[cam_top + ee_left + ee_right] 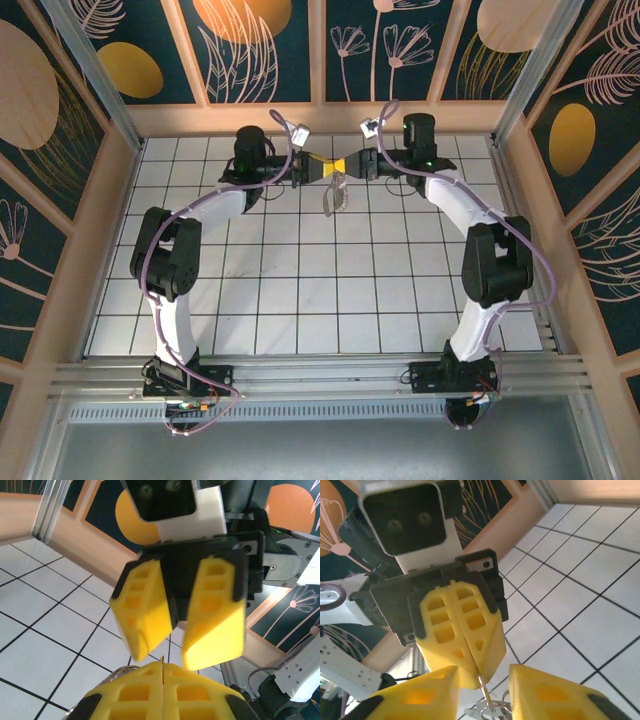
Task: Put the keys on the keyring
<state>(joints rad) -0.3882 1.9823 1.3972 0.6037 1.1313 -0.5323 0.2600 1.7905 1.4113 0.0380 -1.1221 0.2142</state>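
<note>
Right wrist view showed the left claw (474, 677) shut tight, pinching a thin strip of silver metal at its very tip; I took this for the keyring (489, 707), seen nearly edge-on. It hung in the air above the far middle of the desk (300, 290), touching no tile. The right claw (176, 655) faced it head-on with its jaws partly open, one finger on either side of the hanging metal, holding nothing.

The keyring probably handles as a light, stiff loop of slick wire. It would pivot or slide in a loose pinch and swing at a nudge. The bare rim, away from the dangling end, looked the best place to take hold, gripped flat across the wire.

Its long axis ran roughly straight down from the pinch, with the free end pointing toward the desk. A small tangle of metal sat at that lower end, and I could not tell a key apart from the loop there.
</note>
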